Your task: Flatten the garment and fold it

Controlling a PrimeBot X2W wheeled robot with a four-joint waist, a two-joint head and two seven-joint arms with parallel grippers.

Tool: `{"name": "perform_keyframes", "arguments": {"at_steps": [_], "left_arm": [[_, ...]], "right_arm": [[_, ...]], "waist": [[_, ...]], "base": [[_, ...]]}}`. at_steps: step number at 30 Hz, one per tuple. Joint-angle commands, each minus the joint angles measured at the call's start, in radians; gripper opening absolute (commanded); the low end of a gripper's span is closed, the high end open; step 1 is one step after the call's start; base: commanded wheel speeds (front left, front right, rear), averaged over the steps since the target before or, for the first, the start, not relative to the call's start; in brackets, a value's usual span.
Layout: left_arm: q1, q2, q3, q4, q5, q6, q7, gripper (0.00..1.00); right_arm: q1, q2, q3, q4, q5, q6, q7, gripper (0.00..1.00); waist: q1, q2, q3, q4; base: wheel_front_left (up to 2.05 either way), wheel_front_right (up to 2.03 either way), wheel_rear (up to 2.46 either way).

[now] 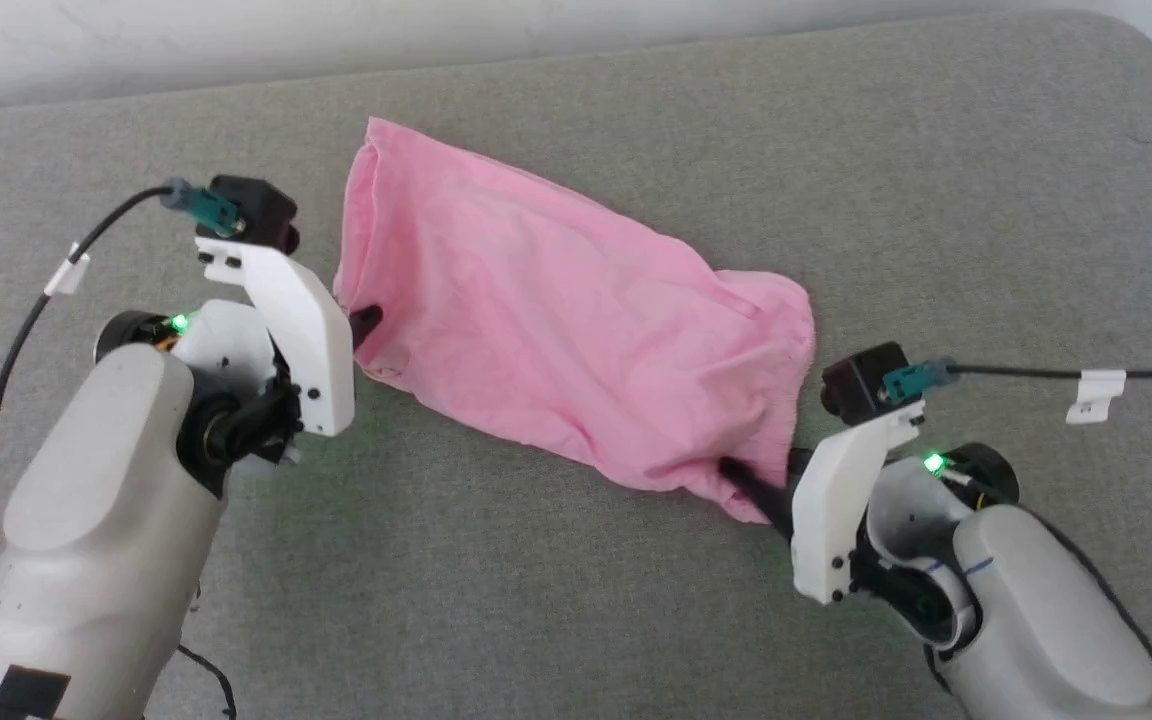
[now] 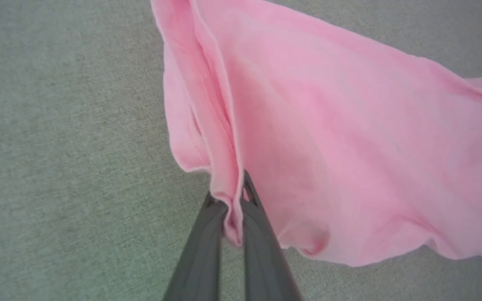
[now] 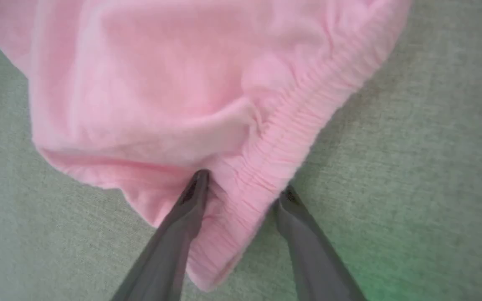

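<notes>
**Head view:** The garment (image 1: pixel 556 320) lies slantwise on the grey surface (image 1: pixel 576 600), mostly spread and creased toward its right end. The left gripper (image 1: pixel 368 322) is at its left edge. The right gripper (image 1: pixel 751 490) is at its near right corner.

**Left wrist view:** The jaws are clamped tight on a fold of the hem (image 2: pixel 224 138). The grip looks sound.

**Right wrist view:** The jaws stand apart astride the gathered band (image 3: pixel 308 113), with nothing gripped yet.

**Recommendation:** Close the right gripper fully on the band before any pull. Then draw both ends apart evenly and low, so the cloth tautens without slipping from the left pinch.
</notes>
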Motion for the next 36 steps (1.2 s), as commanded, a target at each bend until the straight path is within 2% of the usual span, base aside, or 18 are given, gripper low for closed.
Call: {"name": "perform_keyframes", "arguments": {"at_steps": [1,5,11,16,20,25,26,27,28,29,33,36], "left_arm": [[0.024,0.003,-0.002,-0.013,0.001,0.005,-0.009,0.0],[0.057,0.01,0.004,-0.038,0.0,0.01,-0.04,0.0],[0.172,0.03,0.034,-0.123,0.005,0.048,-0.14,0.0],[0.347,0.052,0.067,-0.254,-0.001,0.117,-0.204,0.0],[0.516,0.054,0.099,-0.361,-0.026,0.194,-0.233,0.0],[0.679,0.015,0.105,-0.401,-0.061,0.258,-0.256,0.0],[0.697,0.002,0.106,-0.398,-0.068,0.264,-0.266,0.0],[0.71,-0.013,0.111,-0.391,-0.076,0.27,-0.282,0.0],[0.72,-0.027,0.114,-0.382,-0.084,0.273,-0.295,0.33],[0.73,-0.037,0.111,-0.371,-0.088,0.271,-0.3,1.0],[0.748,-0.058,0.109,-0.343,-0.077,0.271,-0.354,1.0],[0.758,-0.089,0.151,-0.351,-0.068,0.297,-0.456,1.0]], "right_arm": [[0.029,0.008,0.041,0.065,0.015,-0.001,0.05,0.0],[0.012,-0.008,0.054,0.057,0.035,-0.001,0.045,0.0],[0.014,-0.054,0.005,-0.029,-0.006,-0.001,-0.085,0.0],[0.105,-0.077,-0.037,-0.123,0.006,-0.001,-0.079,0.0],[0.202,-0.084,-0.077,-0.185,0.005,-0.001,-0.037,0.0],[0.286,-0.066,-0.107,-0.199,-0.003,-0.001,0.001,0.0],[0.293,-0.065,-0.105,-0.194,-0.011,-0.001,0.0,0.02],[0.3,-0.061,-0.103,-0.186,-0.012,-0.001,0.0,0.45],[0.306,-0.058,-0.1,-0.18,-0.013,-0.001,-0.005,1.0],[0.31,-0.059,-0.099,-0.175,-0.023,-0.001,-0.015,1.0],[0.33,-0.048,-0.104,-0.188,-0.05,-0.001,-0.099,1.0],[0.351,-0.03,-0.13,-0.23,-0.066,-0.001,-0.185,1.0]], "waist": [[0.0001,0.0,0.001,0.008],[0.0001,0.0,-0.022,0.013],[0.0001,0.0,-0.101,0.027],[0.0001,0.0,-0.179,0.047],[0.0001,0.0,-0.217,0.06],[0.0001,0.0,-0.224,0.066],[0.0001,0.0,-0.223,0.066],[0.0001,0.0,-0.224,0.066],[0.0001,0.0,-0.224,0.065],[0.0001,0.0,-0.225,0.065],[0.0001,0.0,-0.237,0.062],[0.0001,0.0,-0.249,0.058]], "base": [[0.0,0.0,0.0],[0.0,0.0,0.0],[0.0,0.0,0.0],[0.0,0.0,0.0],[0.0,0.0,0.0],[0.0,0.0,0.0],[0.0,0.0,0.0],[0.0,0.0,0.0],[0.0,0.0,0.0],[0.0,0.0,0.0],[0.0,0.0,0.0],[0.0,0.0,0.0]]}}
